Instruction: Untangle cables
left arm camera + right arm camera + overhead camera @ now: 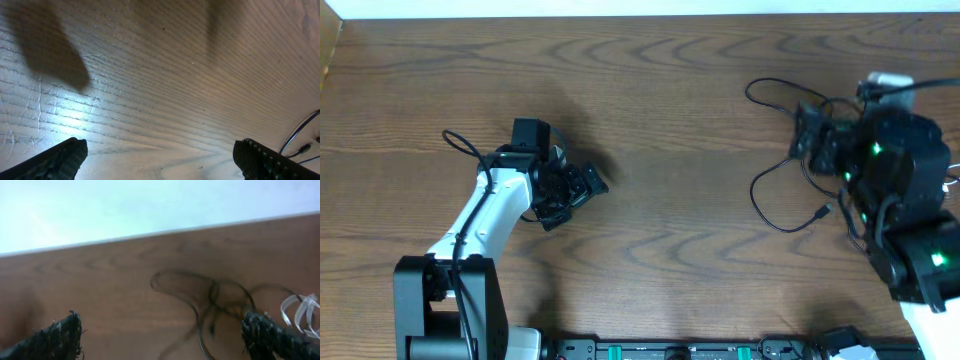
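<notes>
The wood-grain table [670,90] fills the overhead view, with a wide stretch of bare wood between the 2 arms. Its far edge meets a pale surface along the top, and its left edge shows at the upper left corner.

The right arm [905,190] is black with green lights and stands over the far right part of the table. The left arm [480,215] is white and reaches in from the near left, well apart from both cables.

The black cable [215,291] lies in loose loops on the wood just left of the right arm, not far from the far edge. 1 strand runs toward the near side and ends in a small plug [825,211]. The white cable [299,311] is coiled at the right, close by the right fingertip.

The right gripper [162,340] has its fingers spread wide and grips nothing. The black loops lie just ahead of it, closer to its right finger. The left gripper [160,167] is also spread wide over bare wood, holding nothing.
</notes>
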Controlling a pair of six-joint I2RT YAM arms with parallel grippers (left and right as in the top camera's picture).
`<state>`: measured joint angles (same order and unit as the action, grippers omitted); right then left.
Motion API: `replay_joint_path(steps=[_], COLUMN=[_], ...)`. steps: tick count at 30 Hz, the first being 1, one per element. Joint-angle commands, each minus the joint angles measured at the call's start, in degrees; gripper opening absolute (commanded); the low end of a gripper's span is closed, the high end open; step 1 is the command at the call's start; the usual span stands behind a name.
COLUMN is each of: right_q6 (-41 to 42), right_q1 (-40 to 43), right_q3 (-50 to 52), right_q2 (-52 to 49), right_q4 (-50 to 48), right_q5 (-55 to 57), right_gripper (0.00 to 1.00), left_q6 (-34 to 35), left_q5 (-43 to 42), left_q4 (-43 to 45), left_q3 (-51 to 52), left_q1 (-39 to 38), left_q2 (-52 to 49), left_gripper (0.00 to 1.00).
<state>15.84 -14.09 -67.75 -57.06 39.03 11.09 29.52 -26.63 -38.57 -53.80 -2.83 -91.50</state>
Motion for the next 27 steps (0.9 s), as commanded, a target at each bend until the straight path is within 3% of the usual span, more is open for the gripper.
replay_joint_path(steps=[1, 11, 18, 27], right_q6=[-1.1, -2.6, -2.6, -2.5], right_q1=[-0.2, -0.2, -0.2, -0.2], right_q3=[0.1, 0.2, 4.0, 17.6], right_q2=[3.8, 15.1, 25.6, 44.1], right_q4=[6.3, 24.3, 24.9, 21.7], right_q5=[1.0, 1.0, 0.9, -1.0], right_gripper=[0.99, 0.99, 0.99, 0.99], left_q6=[-1.0, -1.0, -1.0, -1.0], left_q5=[0.8, 0.8, 0.8, 0.8], left_q4=[0.0, 0.0, 0.0, 0.0], left_q3=[0.1, 0.1, 0.1, 0.1], left_q1=[0.0, 0.0, 0.0, 0.0], left_q2=[-0.2, -0.2, -0.2, -0.2], left_gripper=[0.99, 0.99, 0.99, 0.99])
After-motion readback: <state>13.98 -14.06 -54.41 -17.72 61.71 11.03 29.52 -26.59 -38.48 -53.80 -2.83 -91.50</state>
